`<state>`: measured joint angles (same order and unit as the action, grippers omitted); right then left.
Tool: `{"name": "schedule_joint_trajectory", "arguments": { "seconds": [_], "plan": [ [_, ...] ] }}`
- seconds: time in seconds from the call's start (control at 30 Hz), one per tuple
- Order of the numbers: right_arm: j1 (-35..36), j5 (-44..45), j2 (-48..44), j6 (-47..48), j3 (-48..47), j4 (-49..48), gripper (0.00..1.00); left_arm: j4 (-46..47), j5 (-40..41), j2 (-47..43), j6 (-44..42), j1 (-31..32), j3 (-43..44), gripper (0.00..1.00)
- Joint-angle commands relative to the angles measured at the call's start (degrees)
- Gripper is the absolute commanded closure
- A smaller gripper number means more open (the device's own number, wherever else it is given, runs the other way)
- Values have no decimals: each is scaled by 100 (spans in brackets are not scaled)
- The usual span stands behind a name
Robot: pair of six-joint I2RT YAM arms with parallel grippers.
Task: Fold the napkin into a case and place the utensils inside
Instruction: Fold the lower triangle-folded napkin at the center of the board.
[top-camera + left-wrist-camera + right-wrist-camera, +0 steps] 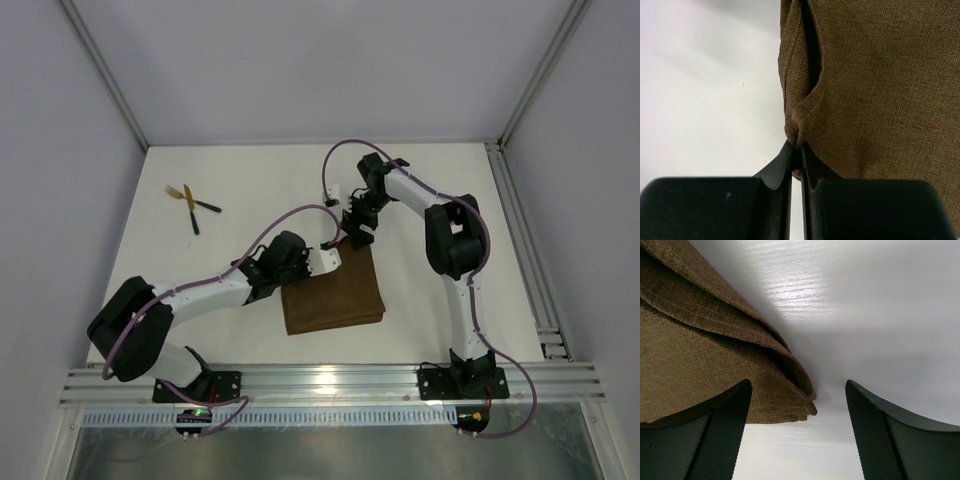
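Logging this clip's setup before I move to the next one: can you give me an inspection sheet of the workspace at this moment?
Surface: white table, glossy, no stains visible.
Job's things: brown napkin folded in layers, lying near the centre; two utensils crossed at the far left, apart from it.
Clutter: nothing seen.
Grippers: left gripper with fingers shut on a napkin corner; right gripper open over another corner, not gripping.
Cables: purple cables looped along both arms.
Surroundings: grey walls on three sides, aluminium rail along the near edge.
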<state>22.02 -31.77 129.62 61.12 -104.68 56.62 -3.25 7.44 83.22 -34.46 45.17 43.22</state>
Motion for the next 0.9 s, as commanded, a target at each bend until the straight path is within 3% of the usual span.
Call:
{"name": "schedule_joint_trajectory", "arguments": {
  "seconds": [0.0,0.07,0.1,0.17,0.23,0.33,0.43,0.87],
  "plan": [
    [39,233,221,-171,44,112,22,193,-120,-69,132,-26,90,100],
    [39,215,230,-171,36,147,33,167,-103,-78,132,-26,90,100],
    [48,198,230,-171,36,165,44,158,-94,-95,150,-34,81,100],
    [48,84,230,-119,53,314,51,166,-68,-122,150,-34,72,100],
    [65,13,178,-92,149,411,48,158,-67,-165,185,-43,81,100],
    [153,-14,72,5,308,438,35,201,-146,-166,281,-43,133,100],
    [224,101,133,-48,177,429,35,394,-94,-35,387,-43,239,100],
    [162,284,55,-390,273,306,70,659,161,160,502,-210,328,100]
  ]
}}
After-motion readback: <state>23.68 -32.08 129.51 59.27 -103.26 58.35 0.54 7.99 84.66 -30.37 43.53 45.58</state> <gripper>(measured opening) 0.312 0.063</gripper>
